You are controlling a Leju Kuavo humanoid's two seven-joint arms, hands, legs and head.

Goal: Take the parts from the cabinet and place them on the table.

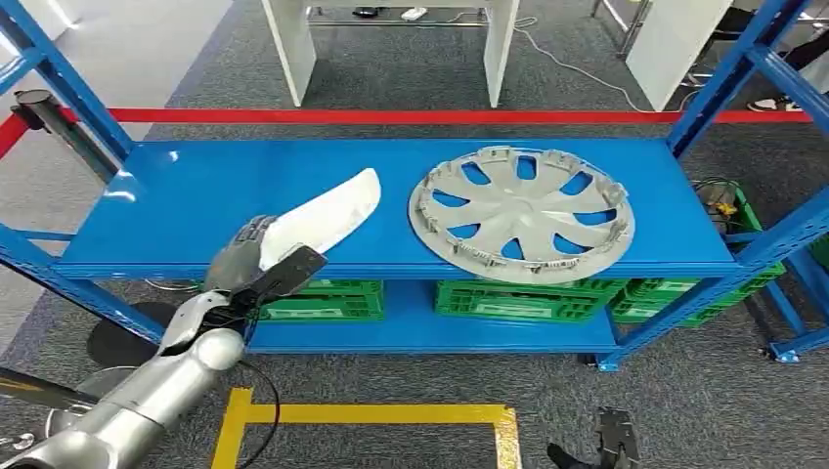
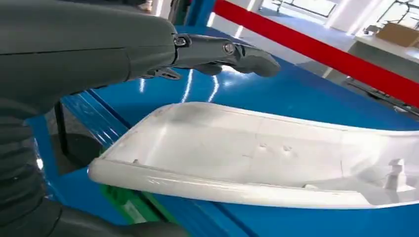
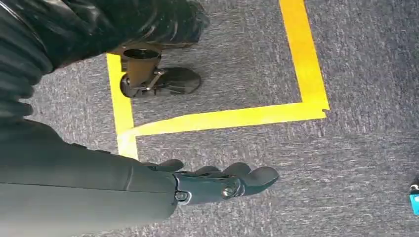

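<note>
In the head view the left hand (image 1: 256, 256) reaches onto the blue shelf (image 1: 196, 186), open at the near end of the white curved part (image 1: 327, 217); the silver wheel cover (image 1: 521, 213) lies on the shelf beside that part. In the left wrist view the fingers (image 2: 237, 55) extend above the part (image 2: 247, 153). In the right wrist view the right hand (image 3: 217, 182) hangs over the grey carpet (image 3: 346, 173), fingers loosely spread and holding nothing.

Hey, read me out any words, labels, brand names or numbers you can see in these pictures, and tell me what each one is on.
No text can be read.
White label on the green crate under the blue shelf: too small and blurred to read.
White part at the left hand: no markings visible.
Silver hubcap: no lettering visible.
</note>
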